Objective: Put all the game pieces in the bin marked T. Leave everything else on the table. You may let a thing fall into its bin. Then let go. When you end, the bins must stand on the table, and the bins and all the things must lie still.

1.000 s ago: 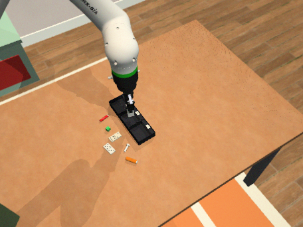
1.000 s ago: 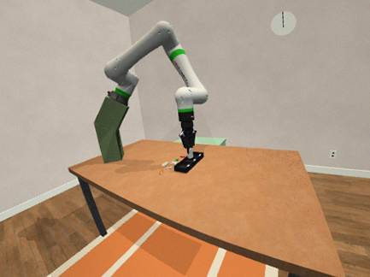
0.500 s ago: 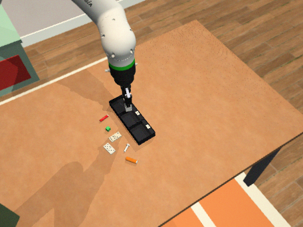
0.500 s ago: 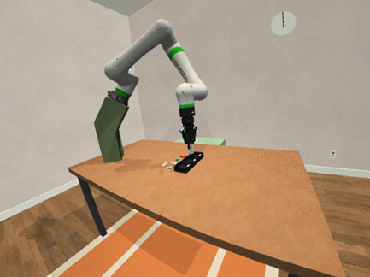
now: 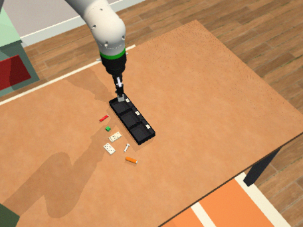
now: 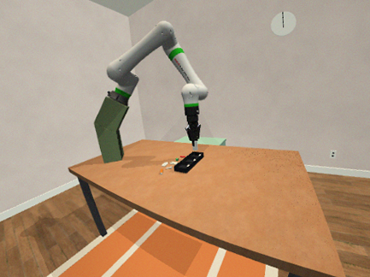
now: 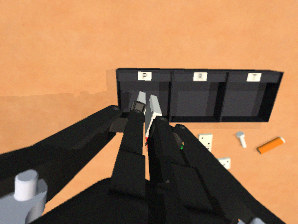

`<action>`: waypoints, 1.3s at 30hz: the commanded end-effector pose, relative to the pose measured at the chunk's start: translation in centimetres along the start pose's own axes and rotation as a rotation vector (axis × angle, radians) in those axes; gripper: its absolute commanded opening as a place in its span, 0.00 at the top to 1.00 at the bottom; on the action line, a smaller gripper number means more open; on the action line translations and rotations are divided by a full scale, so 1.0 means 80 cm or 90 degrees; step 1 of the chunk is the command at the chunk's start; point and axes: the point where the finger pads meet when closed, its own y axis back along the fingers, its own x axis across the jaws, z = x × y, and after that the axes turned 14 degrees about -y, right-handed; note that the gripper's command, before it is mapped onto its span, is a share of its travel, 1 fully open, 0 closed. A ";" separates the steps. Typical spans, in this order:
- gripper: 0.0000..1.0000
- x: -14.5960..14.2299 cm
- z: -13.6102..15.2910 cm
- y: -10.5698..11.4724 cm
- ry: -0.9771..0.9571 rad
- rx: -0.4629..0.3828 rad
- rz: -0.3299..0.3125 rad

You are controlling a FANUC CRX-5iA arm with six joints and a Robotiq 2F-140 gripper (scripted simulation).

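Observation:
The green die (image 5: pixel 108 129) (image 7: pixel 182 147) lies on the table beside the black bins. Two white dominoes (image 5: pixel 115 137) (image 5: pixel 109 149) lie near it; in the wrist view one domino (image 7: pixel 205 142) shows below the bins and the other domino (image 7: pixel 224 163) is partly hidden by a finger. The bin marked T (image 5: pixel 143 134) (image 7: pixel 244 103) is at the end of the row farthest from my gripper, and looks empty. My gripper (image 5: pixel 121 98) (image 6: pixel 195 147) (image 7: pixel 145 103) is shut, with nothing seen between its tips. It hangs over the bin marked P (image 7: pixel 128 92).
The middle bin (image 5: pixel 131 118) (image 7: pixel 196 103) stands between P and T in one joined row. A red piece (image 5: pixel 103 118), a small screw (image 5: pixel 126 147) (image 7: pixel 242 139) and an orange cylinder (image 5: pixel 131 160) (image 7: pixel 271 145) lie on the table along the same side as the die.

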 end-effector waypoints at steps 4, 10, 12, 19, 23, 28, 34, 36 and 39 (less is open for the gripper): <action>0.95 -0.006 0.003 -0.007 0.000 0.001 0.001; 0.95 -0.006 0.003 -0.020 0.000 0.001 0.001; 0.95 -0.006 0.003 -0.027 0.000 0.001 0.001; 0.95 -0.006 0.003 -0.050 0.000 0.001 0.001; 0.95 -0.006 0.003 -0.057 0.000 0.001 0.001; 0.95 -0.006 0.003 -0.057 0.000 0.001 0.001; 0.95 -0.006 0.003 -0.057 0.000 0.001 0.001; 0.95 -0.006 0.003 -0.057 0.000 0.001 0.001; 0.95 -0.006 0.003 -0.057 0.000 0.001 0.001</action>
